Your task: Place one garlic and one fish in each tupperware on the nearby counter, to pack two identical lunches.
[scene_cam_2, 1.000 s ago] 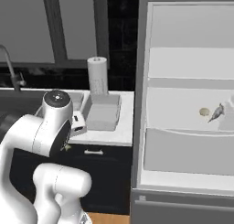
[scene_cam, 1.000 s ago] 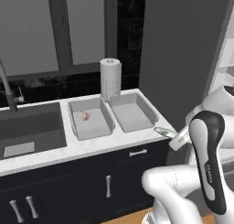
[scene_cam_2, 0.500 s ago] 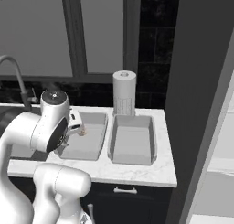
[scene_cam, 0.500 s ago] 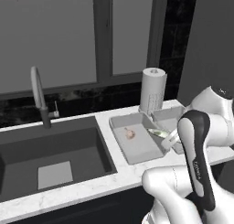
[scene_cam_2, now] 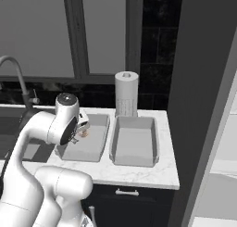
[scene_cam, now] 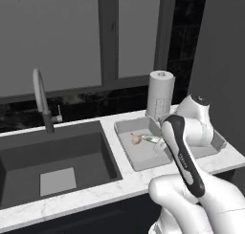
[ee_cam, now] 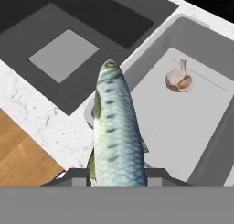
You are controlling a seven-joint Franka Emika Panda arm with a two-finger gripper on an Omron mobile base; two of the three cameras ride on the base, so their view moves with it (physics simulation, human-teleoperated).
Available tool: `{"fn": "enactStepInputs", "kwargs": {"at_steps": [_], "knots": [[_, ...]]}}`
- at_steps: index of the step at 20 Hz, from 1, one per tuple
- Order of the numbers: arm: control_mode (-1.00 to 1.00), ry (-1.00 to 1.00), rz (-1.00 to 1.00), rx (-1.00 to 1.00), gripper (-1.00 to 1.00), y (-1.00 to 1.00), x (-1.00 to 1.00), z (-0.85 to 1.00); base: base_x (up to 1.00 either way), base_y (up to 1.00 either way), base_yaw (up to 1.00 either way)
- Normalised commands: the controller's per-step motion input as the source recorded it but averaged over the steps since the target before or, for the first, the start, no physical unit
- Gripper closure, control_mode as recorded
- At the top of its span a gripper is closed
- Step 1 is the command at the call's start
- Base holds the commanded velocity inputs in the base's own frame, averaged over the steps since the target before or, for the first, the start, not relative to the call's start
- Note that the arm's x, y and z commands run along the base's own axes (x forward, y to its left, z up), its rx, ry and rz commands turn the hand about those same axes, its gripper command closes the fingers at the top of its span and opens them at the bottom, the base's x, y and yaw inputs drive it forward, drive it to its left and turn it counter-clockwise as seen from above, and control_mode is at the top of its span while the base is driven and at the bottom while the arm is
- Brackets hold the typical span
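We find no text, label, brand, number or sign that can be read in any view.
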Motion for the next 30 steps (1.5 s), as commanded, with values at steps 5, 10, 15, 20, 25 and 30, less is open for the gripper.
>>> {"fn": "enactStepInputs", "kwargs": {"at_steps": [5, 10, 15, 20, 25, 30], "knots": [[-1.00, 0.13, 0.13, -0.04, 1.00, 0.00, 0.61, -0.60, 0.00, 0.00, 0.00], [-1.00, 0.14, 0.10, -0.01, 1.00, 0.00, 0.59, -0.51, 0.00, 0.00, 0.00], [-1.00, 0.06, 0.10, 0.00, 1.00, -0.07, 0.56, -0.40, 0.00, 0.00, 0.00], [-1.00, 0.00, 0.09, -0.01, 1.00, -0.08, 0.52, -0.41, 0.00, 0.00, 0.00], [-1.00, 0.00, 0.09, -0.04, 1.00, 0.00, 0.52, -0.52, 0.00, 0.00, 0.00], [-1.00, 0.00, 0.03, 0.00, -1.00, -0.06, 0.33, -0.05, 0.00, 0.00, 0.00]]}}
